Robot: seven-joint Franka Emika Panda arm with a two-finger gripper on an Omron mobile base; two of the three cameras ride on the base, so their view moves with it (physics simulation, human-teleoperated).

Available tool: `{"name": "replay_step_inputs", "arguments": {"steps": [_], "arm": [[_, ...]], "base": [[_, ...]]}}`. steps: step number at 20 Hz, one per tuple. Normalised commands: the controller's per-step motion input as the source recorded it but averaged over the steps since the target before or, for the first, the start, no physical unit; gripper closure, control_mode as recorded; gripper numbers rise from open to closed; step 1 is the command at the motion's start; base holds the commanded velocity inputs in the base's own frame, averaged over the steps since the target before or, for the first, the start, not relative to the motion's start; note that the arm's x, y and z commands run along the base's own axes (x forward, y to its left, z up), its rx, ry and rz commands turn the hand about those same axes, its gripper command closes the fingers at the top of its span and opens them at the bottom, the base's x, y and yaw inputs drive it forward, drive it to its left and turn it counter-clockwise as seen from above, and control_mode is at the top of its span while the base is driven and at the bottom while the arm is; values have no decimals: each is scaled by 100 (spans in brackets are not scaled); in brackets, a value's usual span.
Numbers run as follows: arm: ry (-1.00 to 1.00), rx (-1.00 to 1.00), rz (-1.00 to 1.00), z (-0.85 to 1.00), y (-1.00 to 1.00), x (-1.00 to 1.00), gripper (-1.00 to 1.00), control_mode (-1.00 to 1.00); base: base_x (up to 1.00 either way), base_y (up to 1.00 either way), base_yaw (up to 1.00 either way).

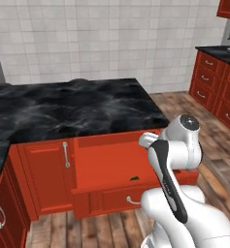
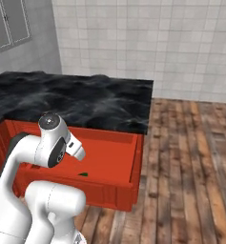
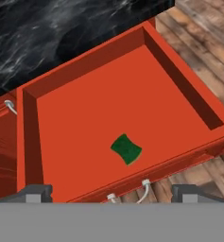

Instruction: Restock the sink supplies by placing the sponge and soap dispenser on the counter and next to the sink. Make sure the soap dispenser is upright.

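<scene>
The sponge [image 3: 126, 149] lies green side up on the floor of an open red drawer [image 3: 75, 123], near the drawer's front wall. It also shows as a small green speck behind the drawer front [image 1: 135, 178] [image 2: 83, 174]. My gripper [image 3: 112, 194] hangs above the drawer's front edge, open, with its fingertips [image 3: 35, 191] wide apart and nothing between them. The sponge sits just beyond the gripper, a little right of its middle. The soap dispenser, the sink and the counter beside it are out of view.
The drawer is pulled out from under a wide black marble slab [image 1: 73, 109] on red cabinets. A white drawer handle [image 3: 144, 189] lies just below the drawer front. Wooden floor [image 2: 190, 157] spreads to the right. Another black worktop over red cabinets [image 1: 218, 51] stands far right.
</scene>
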Motion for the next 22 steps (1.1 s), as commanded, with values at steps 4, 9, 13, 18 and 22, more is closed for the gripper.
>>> {"name": "replay_step_inputs", "arguments": {"steps": [4, 9, 13, 18, 22], "arm": [[0, 0, 0, 0, 0, 0, -100, 100], [0, 0, 0, 0, 0, 0, -100, 100], [0, 0, 0, 0, 0, 0, -100, 100], [14, -11, 10, -70, 0, 31, -100, -100], [25, -18, 17, -66, 0, 51, -100, -100]], "base": [[28, 0, 5], [24, 0, 5], [13, 0, 5], [0, 0, 0], [0, 0, 0]]}}
